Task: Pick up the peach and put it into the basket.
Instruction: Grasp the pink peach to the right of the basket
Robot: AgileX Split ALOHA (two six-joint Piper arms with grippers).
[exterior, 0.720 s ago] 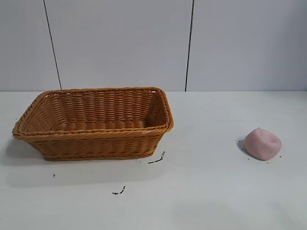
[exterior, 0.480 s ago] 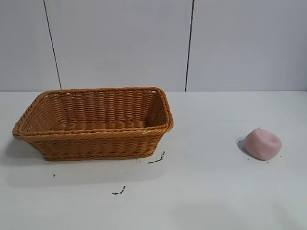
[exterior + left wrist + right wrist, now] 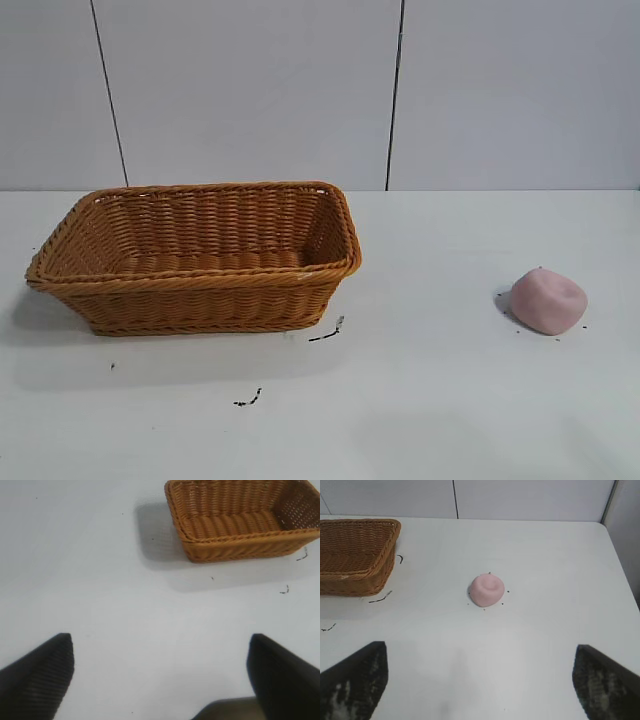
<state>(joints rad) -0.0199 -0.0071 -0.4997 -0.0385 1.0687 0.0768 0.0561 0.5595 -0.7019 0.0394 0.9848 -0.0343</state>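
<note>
This looks like a robotics lab or test bench rather than a home. A plain white table (image 3: 450, 400) stands against bare grey wall panels (image 3: 250, 90) split by thin dark seams (image 3: 396, 95). Only two staged props sit on it (a wicker basket (image 3: 200, 300) and a pink peach (image 3: 548, 300)), well apart. Small black marks (image 3: 325, 335) speckle the tabletop, and black gripper fingers (image 3: 37, 675) edge the wrist views.

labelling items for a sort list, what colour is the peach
Pale matte pink, the peach shows best in the right wrist view, alone on the white table.
</note>
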